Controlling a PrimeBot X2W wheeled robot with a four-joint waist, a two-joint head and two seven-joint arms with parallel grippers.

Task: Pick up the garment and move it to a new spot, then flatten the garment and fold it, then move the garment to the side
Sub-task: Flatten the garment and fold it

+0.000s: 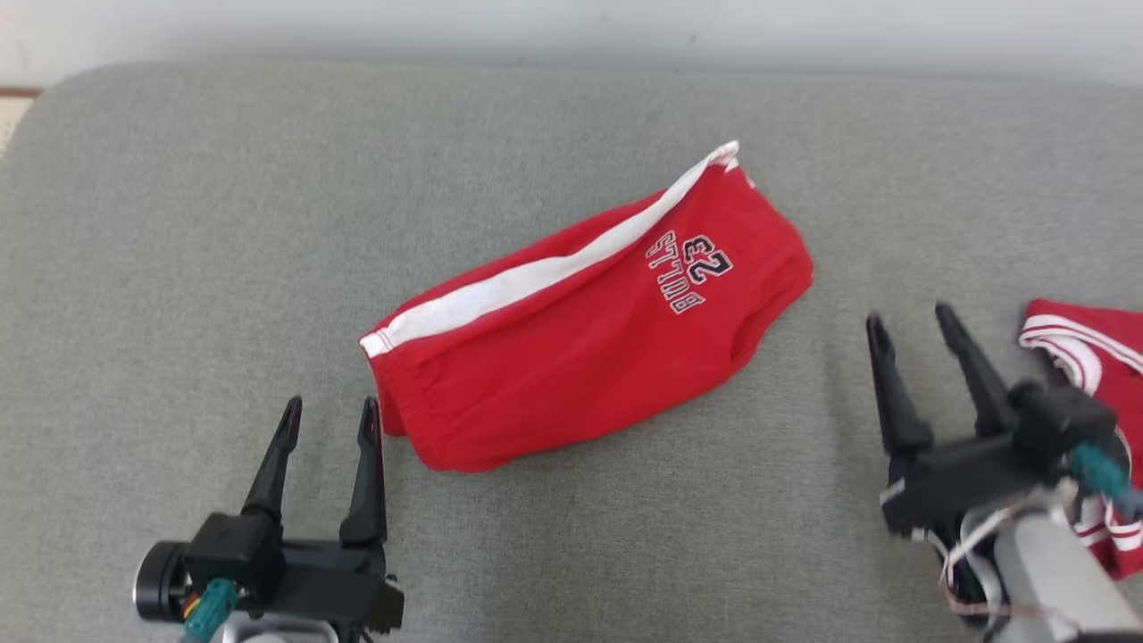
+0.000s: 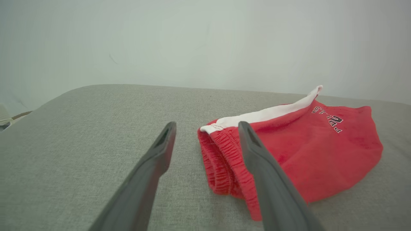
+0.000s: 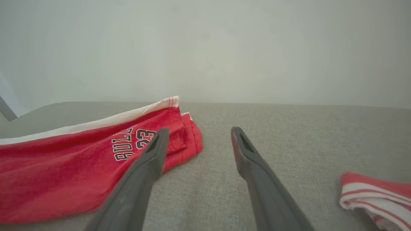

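Dark fingers of the left hand [image 1: 330, 406] stand spread at the near left and grip nothing. Its right finger sits just beside the elastic waistband end of the red shorts [image 1: 580, 348], though I cannot tell if it touches. At the near right, the right hand [image 1: 908, 314] is equally spread and empty, apart from the shorts' hem end. A red-and-white striped garment [image 1: 1094, 344] lies partly under its wrist. Farther in, the shorts lie doubled over mid-surface [image 1: 179, 223], slanting toward the far right, with a white stripe along the far edge and "BULLS 23" near the hem. Beyond is a pale wall [image 1: 571, 27].
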